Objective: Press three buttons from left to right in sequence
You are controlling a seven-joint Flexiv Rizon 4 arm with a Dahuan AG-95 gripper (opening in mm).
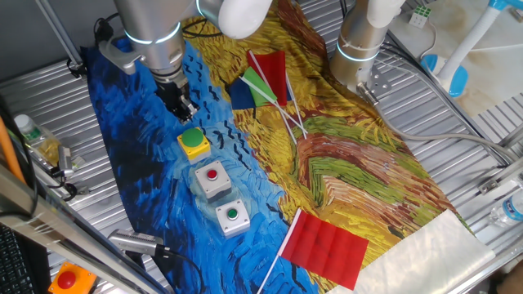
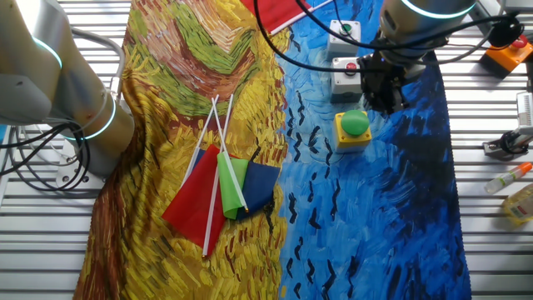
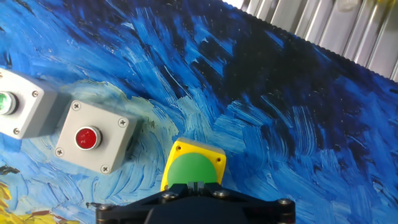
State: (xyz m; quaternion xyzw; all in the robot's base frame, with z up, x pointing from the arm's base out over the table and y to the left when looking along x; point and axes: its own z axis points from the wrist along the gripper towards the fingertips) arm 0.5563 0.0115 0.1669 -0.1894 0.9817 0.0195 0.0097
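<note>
Three button boxes stand in a row on the blue part of the painted cloth. The yellow box with the big green dome cap [image 1: 194, 140] [image 2: 354, 125] [image 3: 189, 168] comes first, then the grey box with the red cap [image 1: 212, 175] [image 2: 350, 68] [image 3: 87, 138], then the grey box with the green cap [image 1: 232, 215] [image 2: 344, 29] [image 3: 6, 102]. My gripper [image 1: 184, 110] [image 2: 385, 98] [image 3: 196, 185] points down just over the green dome. In the hand view its fingertips touch each other and hold nothing. They do not touch the dome.
A bundle of small flags [image 1: 263, 82] [image 2: 221, 187] lies on the yellow part of the cloth. A red flag [image 1: 327, 245] lies near the grey boxes. An orange box with a red button [image 1: 65, 279] [image 2: 508, 46] sits off the cloth. A second arm's base [image 1: 359, 49] [image 2: 75, 108] stands beyond the flags.
</note>
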